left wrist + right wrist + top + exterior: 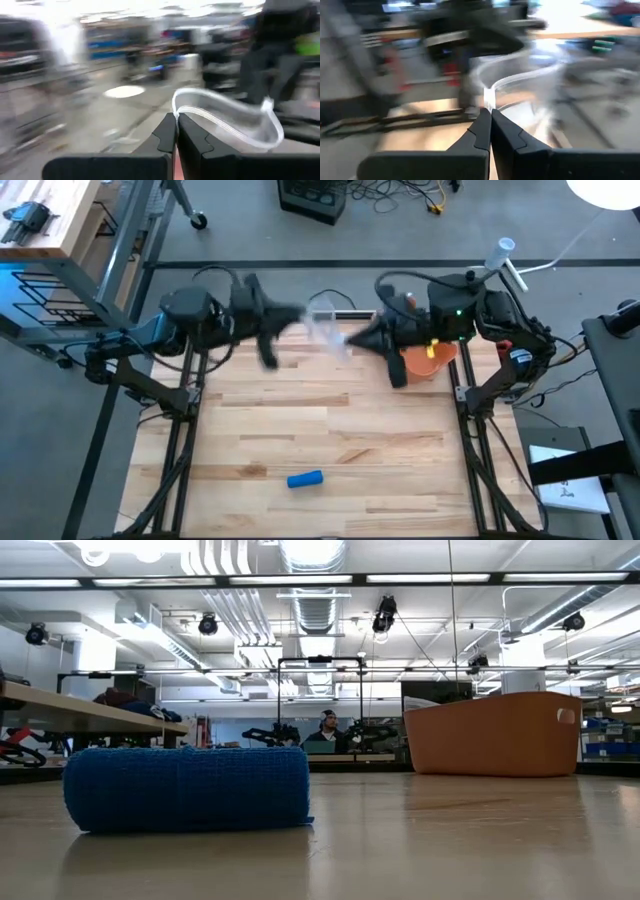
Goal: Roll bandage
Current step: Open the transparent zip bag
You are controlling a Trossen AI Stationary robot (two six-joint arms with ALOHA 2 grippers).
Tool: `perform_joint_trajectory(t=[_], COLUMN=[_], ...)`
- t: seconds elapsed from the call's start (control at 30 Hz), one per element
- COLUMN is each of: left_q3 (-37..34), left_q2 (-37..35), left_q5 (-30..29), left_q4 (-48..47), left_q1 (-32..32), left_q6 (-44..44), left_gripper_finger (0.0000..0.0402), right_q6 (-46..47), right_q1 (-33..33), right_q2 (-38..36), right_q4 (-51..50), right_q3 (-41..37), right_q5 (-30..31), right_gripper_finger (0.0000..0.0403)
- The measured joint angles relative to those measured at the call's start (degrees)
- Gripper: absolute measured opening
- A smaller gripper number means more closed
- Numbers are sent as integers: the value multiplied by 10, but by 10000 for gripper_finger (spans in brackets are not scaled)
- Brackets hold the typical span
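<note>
The left gripper (176, 131) is held above the far edge of the table (330, 430), its fingers pressed together on the rim of a clear plastic bag (230, 120). The right gripper (489, 129) is raised opposite it, just beside the left one, and its fingers are likewise clamped on the same clear bag (520, 70). In the high view the bag (328, 330) is seen stretched between the two grippers, left (300, 315) and right (358, 338). Whether anything lies inside the bag cannot be told, since both wrist views are blurred.

An orange bin (428, 360) is set on the table's far right part, partly covered by the right arm; in the low view its wall (495, 735) is shown with a handle slot, and its contents are hidden.

The rolled blue bandage (305, 478) is found lying on its side near the front edge of the table, well apart from both grippers and the bin. In the low view the bandage (187, 788) is seen to rest flat on the wood, its loose end at the bottom.

No readable writing or brand mark is made out on any item.

A person (325, 730) is seen far behind the table.
</note>
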Motion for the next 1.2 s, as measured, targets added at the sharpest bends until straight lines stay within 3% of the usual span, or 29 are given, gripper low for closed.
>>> perform_joint_trajectory(t=[0.1, 0.13, 0.17, 0.2, 0.27, 0.33, 0.37, 0.47, 0.53, 0.6, 0.63, 0.73, 0.8, 0.93, 1.03, 1.2], left_q3=[0, 0, 0, 0, 0, 0, 0, 0, 0, 0, 0, 0, 1, -1, 0, 0], left_q2=[-1, 3, 7, 8, 10, 10, 9, 9, 10, 10, 10, 10, 16, 23, 32, 42], left_q5=[201, 258, 277, 261, 149, 37, 19, 54, 13, -16, 4, 183, 212, 114, 142, 185], left_q4=[21, 21, 20, 15, -7, -21, -26, -28, -44, -46, -37, 11, 13, -32, -31, -48], left_q1=[6, 6, 5, 5, 6, 9, 12, 15, 15, 16, 17, 17, 13, 19, 24, 24], left_q6=[21, 33, 40, 41, 31, 9, 1, -4, -4, -16, -16, 20, 38, 23, 31, 48], left_gripper_finger=[0, 0, 0, 0, 0, 0, 0, 0, 0, 0, 0, 0, 0, 0, 0, 0], right_q6=[-16, -17, -13, -2, 18, 28, 27, -9, -20, -19, -10, 19, 21, 6, -1, -1], right_q1=[2, 3, 2, 1, -1, -2, -1, 0, 0, 0, 0, -1, -2, -1, -1, -2], right_q2=[0, 1, 1, 1, 0, -1, -1, -1, -1, -1, -2, -5, -7, -2, 3, 7], right_q4=[0, -4, -10, -18, -34, -40, -36, -19, -6, -6, -10, -49, -56, -37, -38, -34], right_q3=[0, 0, 0, 0, 0, 0, 0, 0, 0, 0, 0, 0, 0, 0, -1, -1], right_q5=[-98, -94, -69, -26, 69, 101, 86, -38, -117, -116, -83, 73, 132, 79, 52, 60], right_gripper_finger=[0, 0, 0, 0, 0, 0, 0, 0, 0, 0, 0, 0, 0, 0, 0, 0])
